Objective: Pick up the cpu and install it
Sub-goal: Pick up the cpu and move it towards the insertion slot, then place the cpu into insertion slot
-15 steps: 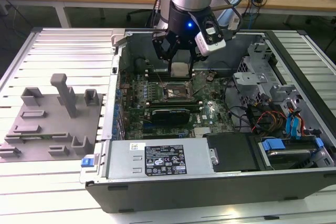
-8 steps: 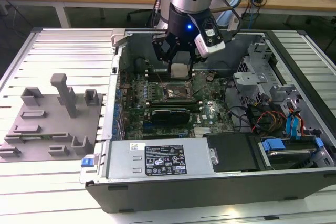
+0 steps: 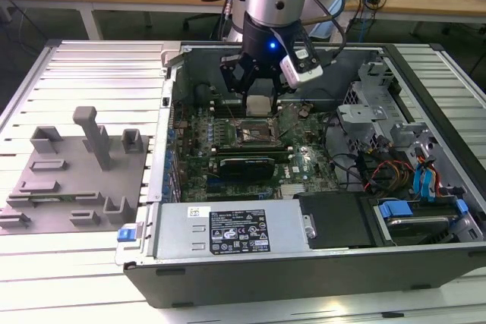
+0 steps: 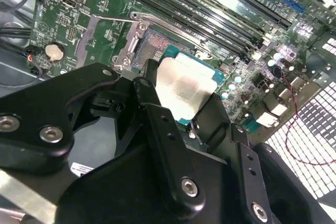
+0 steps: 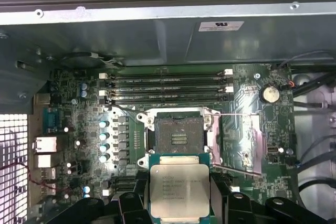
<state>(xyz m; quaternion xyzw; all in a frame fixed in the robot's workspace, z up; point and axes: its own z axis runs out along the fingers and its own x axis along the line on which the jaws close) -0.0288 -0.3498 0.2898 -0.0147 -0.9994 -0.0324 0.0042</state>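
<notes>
My gripper hangs inside the open computer case, shut on the cpu, a flat square chip with a silvery top. In both wrist views the black fingers press on two opposite edges of the cpu. The chip is held roughly level just above the motherboard. It sits roughly over the open socket. The socket's metal frame is folded back and its contact field is bare. A thin lever sticks out to one side.
Memory slots run along the socket's far side, with the case wall behind them. A black card and the power supply lie toward the front. A drive cage with cables is at the exterior view's right, grey fixture blocks at its left.
</notes>
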